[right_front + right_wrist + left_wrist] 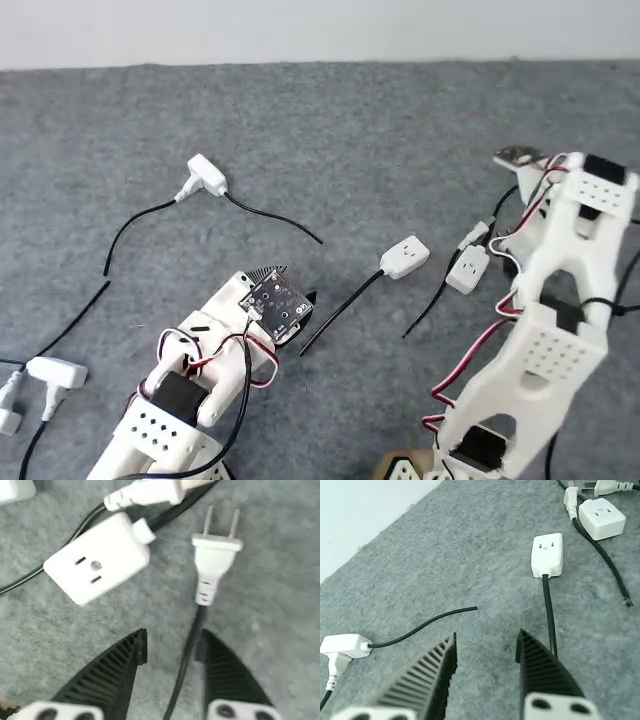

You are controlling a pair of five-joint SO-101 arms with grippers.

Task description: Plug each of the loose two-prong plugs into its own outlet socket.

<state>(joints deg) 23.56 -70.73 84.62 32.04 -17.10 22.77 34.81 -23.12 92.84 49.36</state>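
The grey surface (400,130) carries five white sockets, and I judge the job about half done. My left end effector (487,639) hovers low, fingers part open with nothing between them. My right end effector (172,635) is part open too, gripping nothing, and it straddles a black cord.

Of the sockets, the far socket (207,173) looks to have a small plug (186,190) seated in it. The two edge sockets seem likewise filled, though I cannot be sure. The middle socket (547,555), ahead of my left fingers, shows a bare face. So does the right-hand socket (97,565).

The loose plug (215,562), whose cord my right fingers straddle, lies flat just beside that right-hand socket with both prongs pointing away from me. A second plug (150,492) lies near it with its prongs free. By my reckoning those two still need seating, one in each bare socket.
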